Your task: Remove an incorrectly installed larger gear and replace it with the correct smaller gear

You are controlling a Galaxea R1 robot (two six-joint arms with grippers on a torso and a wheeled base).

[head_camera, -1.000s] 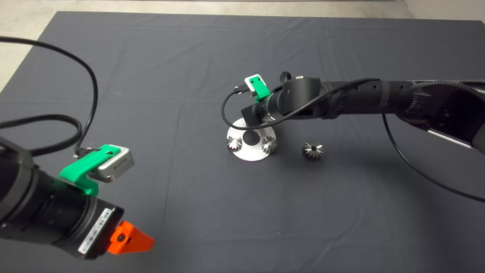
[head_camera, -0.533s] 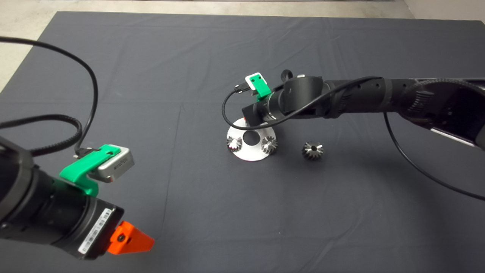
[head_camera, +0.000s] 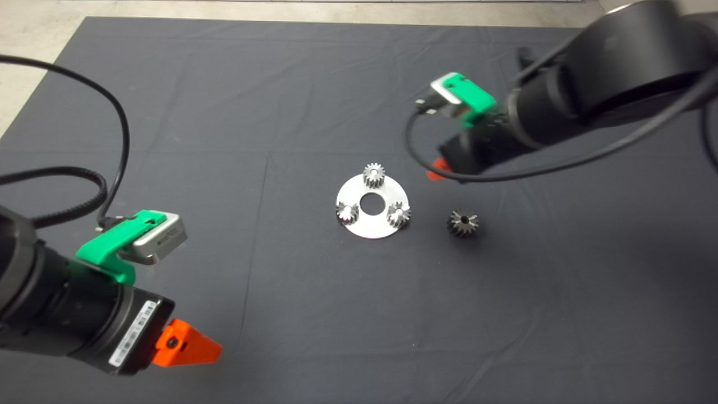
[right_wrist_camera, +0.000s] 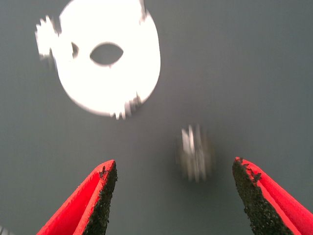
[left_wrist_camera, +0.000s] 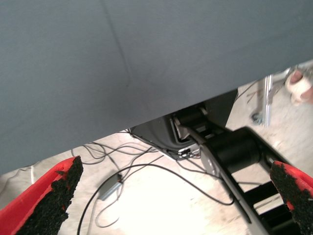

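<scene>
the left hand (head_camera: 188, 349) waits at the near left edge of the desk (head_camera: 235, 112), its fingers (left_wrist_camera: 51, 198) spread wide over the mat's edge and the cabled floor. further in, the larger gear (head_camera: 463, 222) lies alone on the mat, just right of the round metal plate (head_camera: 370, 226). two shinier gears (head_camera: 347, 212) sit on the plate's near rim, and the smaller gear (head_camera: 373, 175) sits on its far rim. beyond and to the right, the right hand (right_wrist_camera: 173, 198) hovers raised above the mat, fingers spread and holding nothing.
</scene>
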